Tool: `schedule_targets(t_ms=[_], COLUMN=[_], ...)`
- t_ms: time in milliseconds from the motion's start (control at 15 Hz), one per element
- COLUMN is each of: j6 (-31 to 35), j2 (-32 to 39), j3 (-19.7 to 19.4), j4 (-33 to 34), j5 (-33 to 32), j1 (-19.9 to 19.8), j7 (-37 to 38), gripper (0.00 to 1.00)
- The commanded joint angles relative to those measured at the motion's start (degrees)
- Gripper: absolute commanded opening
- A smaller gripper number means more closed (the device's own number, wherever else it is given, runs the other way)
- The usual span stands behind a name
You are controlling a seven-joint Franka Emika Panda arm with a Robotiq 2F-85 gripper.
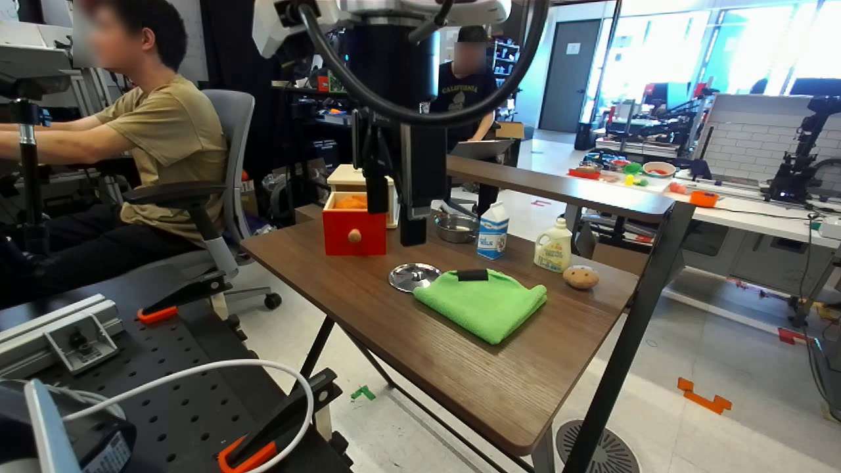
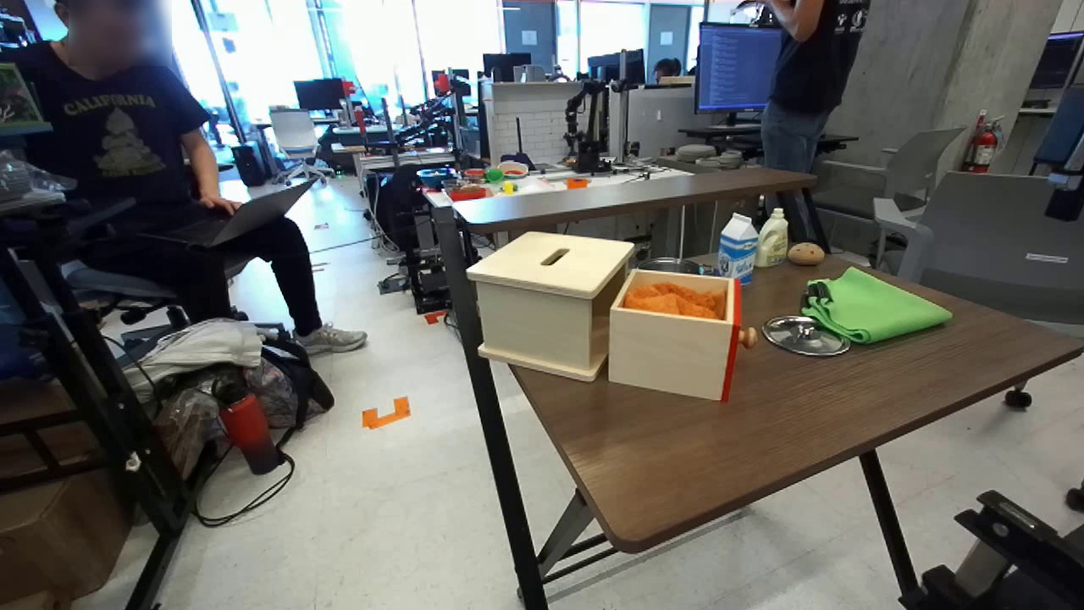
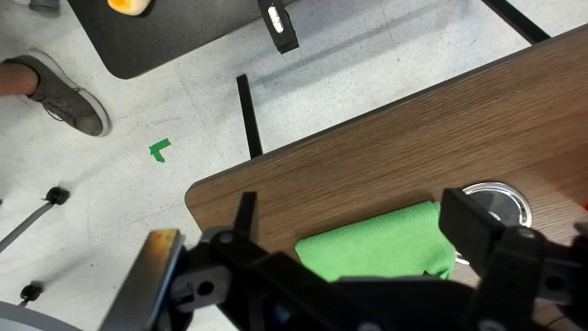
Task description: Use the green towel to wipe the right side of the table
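The green towel [image 1: 483, 305] lies folded on the brown table [image 1: 512, 387], with a black strip [image 1: 473, 274] along one edge. It also shows in an exterior view [image 2: 881, 309] and in the wrist view [image 3: 372, 243], where the gripper body hides its lower part. My gripper [image 1: 395, 225] hangs in the air above the table, apart from the towel. In the wrist view the gripper [image 3: 351, 200] has its two fingers wide apart with nothing between them, and the towel shows below in the gap.
A shiny metal lid [image 1: 410, 277] lies against the towel's edge. A wooden box [image 2: 542, 313] and a red-fronted drawer [image 1: 355, 233] holding orange cloth [image 2: 677, 298] stand at one end. A metal bowl [image 1: 456, 228], milk carton [image 1: 493, 231], bottle [image 1: 554, 246] and potato [image 1: 581, 277] line the shelf [image 1: 558, 187] side.
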Motion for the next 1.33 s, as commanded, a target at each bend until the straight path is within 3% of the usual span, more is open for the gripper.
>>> schedule_targets(t_ms=[0,200,533,867,1267], j6=[1.28,6.23,11.78,11.32,10.31], j2=[3.83,8.69,20.33,32.22,41.75], j3=[-0.73,-1.43,-2.00,-2.09,-1.50], j4=[1.85,4.34,13.32,24.56,36.13], j5=[0.24,-0.71,0.74,2.37,6.71], j1=[0.45,0.61,1.33,2.72,4.22], j7=[4.73,8.68,5.78,6.49,6.98], gripper=[1.00,1.00,1.00,1.00,1.00])
